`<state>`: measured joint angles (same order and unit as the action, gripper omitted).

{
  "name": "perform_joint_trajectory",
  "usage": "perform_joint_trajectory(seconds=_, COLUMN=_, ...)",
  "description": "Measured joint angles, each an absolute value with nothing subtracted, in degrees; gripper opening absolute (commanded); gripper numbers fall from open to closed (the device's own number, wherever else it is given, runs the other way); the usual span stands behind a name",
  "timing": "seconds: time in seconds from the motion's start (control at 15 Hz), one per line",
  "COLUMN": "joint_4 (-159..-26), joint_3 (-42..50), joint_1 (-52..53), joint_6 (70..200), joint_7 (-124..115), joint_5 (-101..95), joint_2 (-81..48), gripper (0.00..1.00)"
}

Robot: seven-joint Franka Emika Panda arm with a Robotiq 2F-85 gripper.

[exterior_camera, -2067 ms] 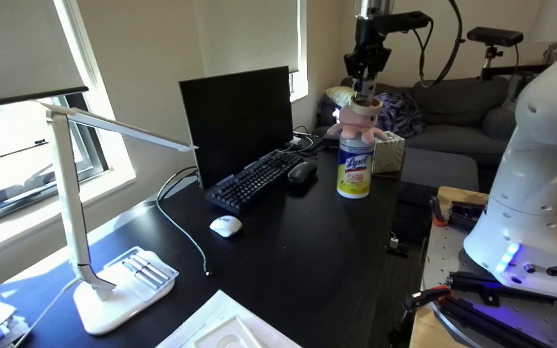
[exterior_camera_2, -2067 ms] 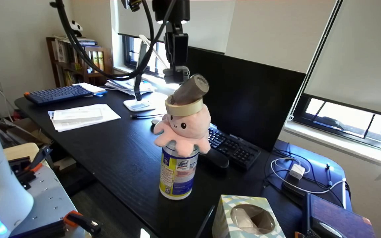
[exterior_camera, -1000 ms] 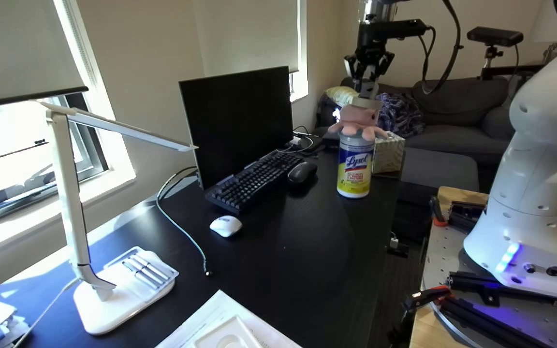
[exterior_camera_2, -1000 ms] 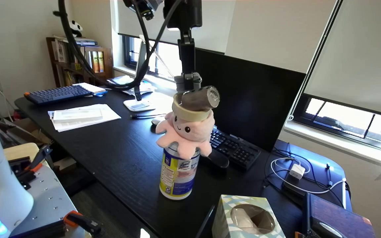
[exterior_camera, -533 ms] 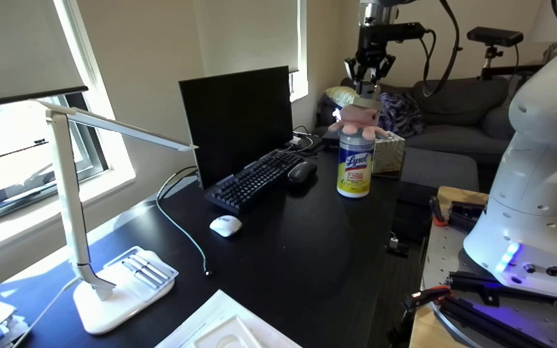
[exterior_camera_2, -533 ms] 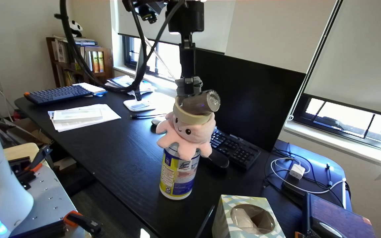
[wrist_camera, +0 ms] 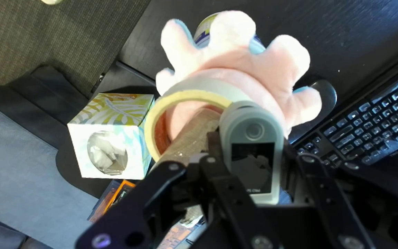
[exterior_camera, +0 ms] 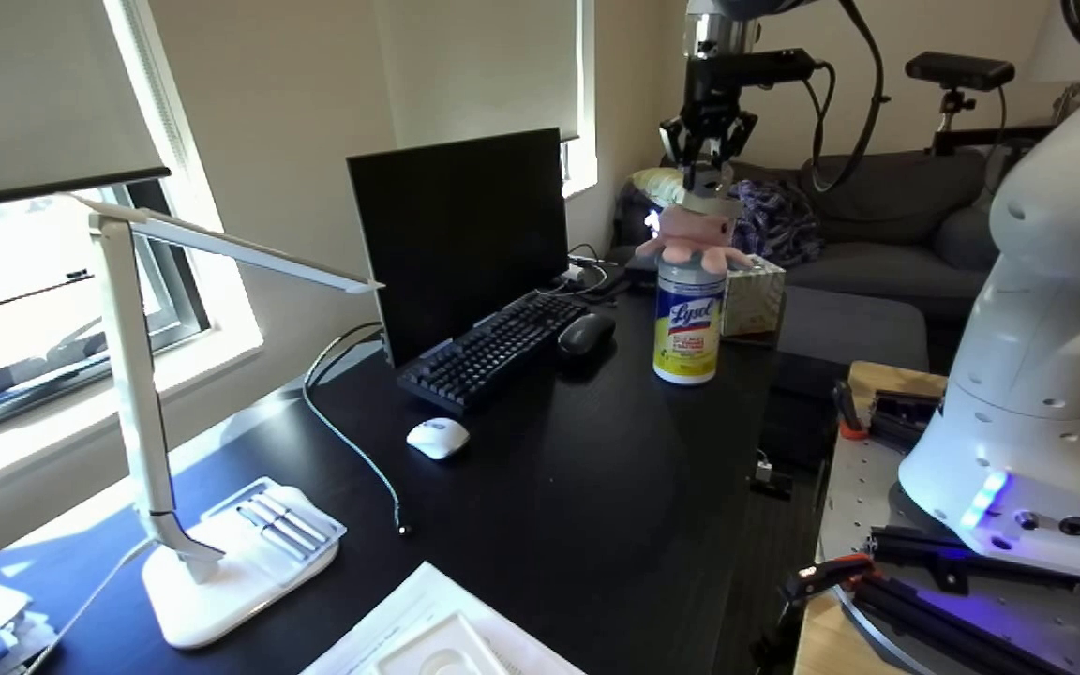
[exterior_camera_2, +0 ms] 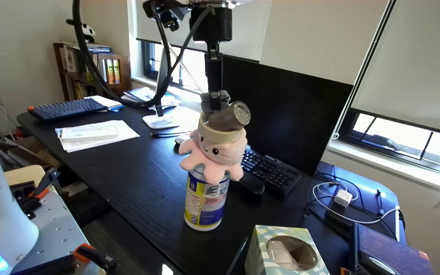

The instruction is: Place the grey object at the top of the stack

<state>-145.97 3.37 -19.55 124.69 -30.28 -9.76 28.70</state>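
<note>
The stack is a white canister (exterior_camera_2: 204, 206) with a blue and yellow label. A pink octopus plush (exterior_camera_2: 220, 158) sits on it, and a cream tape ring (exterior_camera_2: 220, 134) is on the plush. A brown jar (exterior_camera_2: 229, 116) leans tilted in the ring. My gripper (wrist_camera: 250, 152) is shut on the grey object (wrist_camera: 254, 180), which has a dark screen. In an exterior view the gripper (exterior_camera_2: 215, 104) holds the grey object (exterior_camera_2: 206, 103) at the ring, beside the jar. I cannot tell whether it touches them. The canister (exterior_camera: 687, 337) and gripper (exterior_camera: 706, 173) also show in an exterior view.
A tissue box (exterior_camera_2: 281, 248) stands close to the canister. The black monitor (exterior_camera: 465, 239), keyboard (exterior_camera: 493, 347) and black mouse (exterior_camera: 585, 335) are beside the stack. A white mouse (exterior_camera: 438, 438) and a lamp (exterior_camera: 132, 375) are farther along the desk.
My gripper came down onto the ring with the grey object. The jar first tipped flatter and the plush tilted; in the last half second the gripper shifted slightly and the jar rose a little.
</note>
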Motion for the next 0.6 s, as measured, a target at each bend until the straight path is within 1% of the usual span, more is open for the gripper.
perform_joint_trajectory(seconds=0.13, joint_4=-145.9, joint_3=3.3, joint_1=-18.9, joint_6=124.7, joint_7=-30.3, joint_5=-9.8, joint_2=28.6, gripper=0.76)
perform_joint_trajectory(seconds=0.33, joint_4=-145.8, joint_3=3.3, joint_1=-18.2, joint_6=124.7, joint_7=-30.2, joint_5=-9.7, joint_2=28.5, gripper=0.96)
perform_joint_trajectory(seconds=0.47, joint_4=-145.8, joint_3=3.3, joint_1=-17.8, joint_6=124.7, joint_7=-30.2, joint_5=-9.7, joint_2=28.5, gripper=1.00)
perform_joint_trajectory(seconds=0.6, joint_4=-145.7, joint_3=3.3, joint_1=-17.5, joint_6=124.7, joint_7=-30.1, joint_5=-9.7, joint_2=28.5, gripper=1.00)
